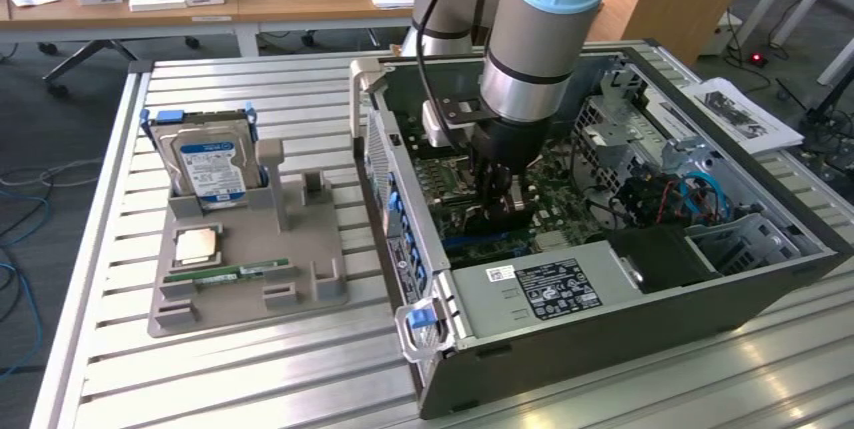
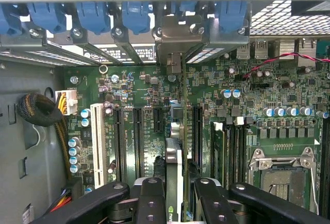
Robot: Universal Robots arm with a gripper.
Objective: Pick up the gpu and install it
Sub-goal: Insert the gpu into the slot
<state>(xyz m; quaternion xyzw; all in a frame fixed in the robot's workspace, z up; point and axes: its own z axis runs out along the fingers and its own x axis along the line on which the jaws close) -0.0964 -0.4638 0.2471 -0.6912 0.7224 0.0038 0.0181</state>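
Nearest first: the gripper [image 2: 175,193] is pinching the gpu [image 2: 174,162], which stands on edge between the fingers [image 2: 150,198] w/ its thin green edge running straight away from the wrist toward the case's rear wall. The jaws are partly closed, one black finger each side of the card, so it's a held card, not a free one. Just past the fingers, the card's long axis lies parallel to the black slots [image 2: 138,136] on the board [image 2: 247,95], and it sits in the lane between two of them; can't tell if its bottom edge is already seated or only hovering above a slot. Farther on, the card's metal bracket [image 2: 175,41] comes up at the rear wall, among the blue clips [image 2: 136,15] and slot covers, roughly in line w/ one opening there. So the relation that matters, as I judge it: card directly under the tool, lengthwise along the slot row, bracket end toward the back panel. From the room, the arm [image 1: 534,59] reaches straight down into the open case [image 1: 601,279], gripper [image 1: 503,204] low over the board. Well apart, at the exterior view's left, a grey tray [image 1: 240,289] carries a hard drive [image 1: 214,171] and a memory stick [image 1: 247,271].
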